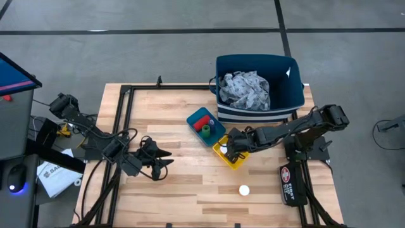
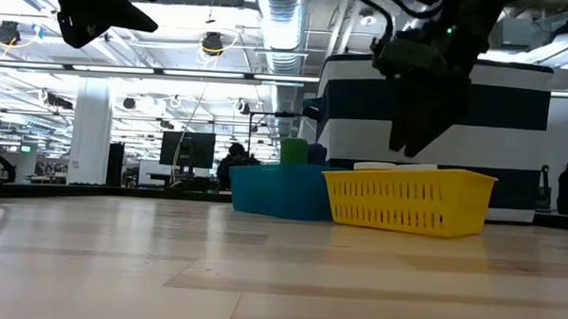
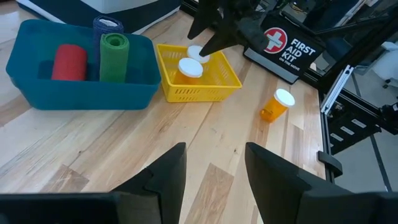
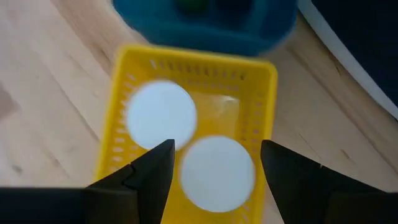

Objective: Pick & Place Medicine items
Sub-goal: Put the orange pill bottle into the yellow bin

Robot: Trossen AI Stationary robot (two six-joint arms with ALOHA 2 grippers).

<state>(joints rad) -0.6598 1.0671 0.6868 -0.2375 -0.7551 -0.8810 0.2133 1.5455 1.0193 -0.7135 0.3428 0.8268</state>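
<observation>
Two white-capped orange pill bottles (image 4: pixel 163 114) (image 4: pixel 216 172) stand upright in the yellow tray (image 1: pixel 223 158). A third orange bottle (image 3: pixel 274 106) stands upright on the wood near the first aid kit. The red roll lies on its side and the green roll stands in the blue tray (image 3: pixel 81 93), with a dark blue item (image 3: pixel 108 25) behind them. My right gripper (image 4: pixel 216 149) hovers open above the yellow tray, its fingers pointing down on either side of the nearer cap without touching it. My left gripper (image 3: pixel 216 165) is open, raised over the table's left half (image 1: pixel 166 158).
A blue bin (image 1: pixel 288 95) holding the patterned cloth (image 1: pixel 247 88) stands at the table's far edge behind the trays. A first aid kit (image 1: pixel 290 183) lies at the right edge. Bare wood (image 1: pixel 190 190) stretches across the near middle between the arms.
</observation>
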